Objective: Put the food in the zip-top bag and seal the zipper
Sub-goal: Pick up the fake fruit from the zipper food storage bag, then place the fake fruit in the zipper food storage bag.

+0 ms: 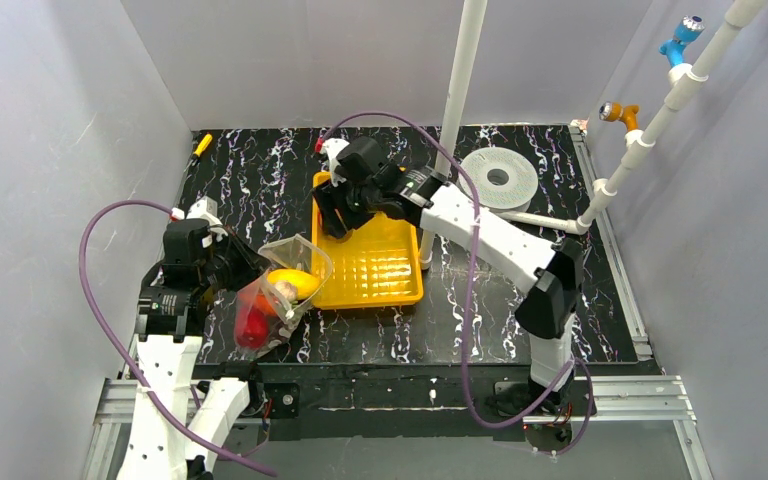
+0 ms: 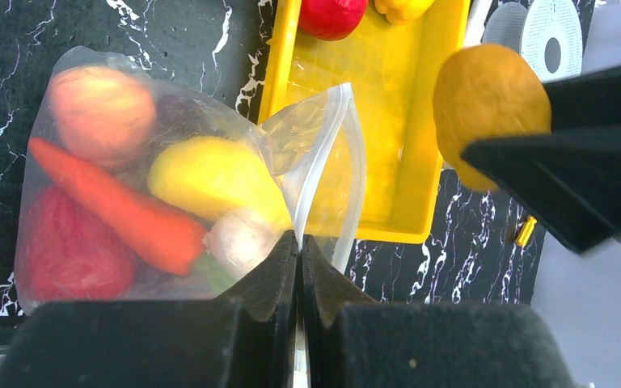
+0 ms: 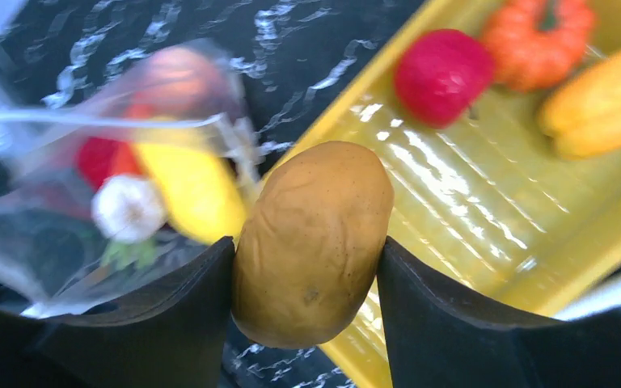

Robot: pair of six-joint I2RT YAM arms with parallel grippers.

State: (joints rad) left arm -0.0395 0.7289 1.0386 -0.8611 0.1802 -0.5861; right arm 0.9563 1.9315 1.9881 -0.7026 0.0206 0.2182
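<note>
The zip-top bag (image 1: 285,290) lies left of the yellow tray (image 1: 380,265), its mouth open toward the tray. It holds several foods: a carrot (image 2: 121,210), a yellow fruit (image 2: 210,174), a red one (image 2: 69,250) and a white garlic (image 2: 238,238). My left gripper (image 2: 299,238) is shut on the bag's mouth edge, at the zipper strip (image 2: 357,153). My right gripper (image 3: 306,246) is shut on a tan potato (image 3: 311,242), held above the tray's left end (image 1: 345,205), close to the bag's mouth. A red fruit (image 3: 442,77), an orange pumpkin (image 3: 538,36) and a yellow-orange piece (image 3: 598,101) lie in the tray.
A white upright pipe (image 1: 457,90) stands at the tray's right side, with a white round disc (image 1: 500,178) to its right. A slanted white pipe frame (image 1: 650,130) runs along the right side. A small yellow item (image 1: 202,145) lies at the back left. Grey walls enclose the black marbled table.
</note>
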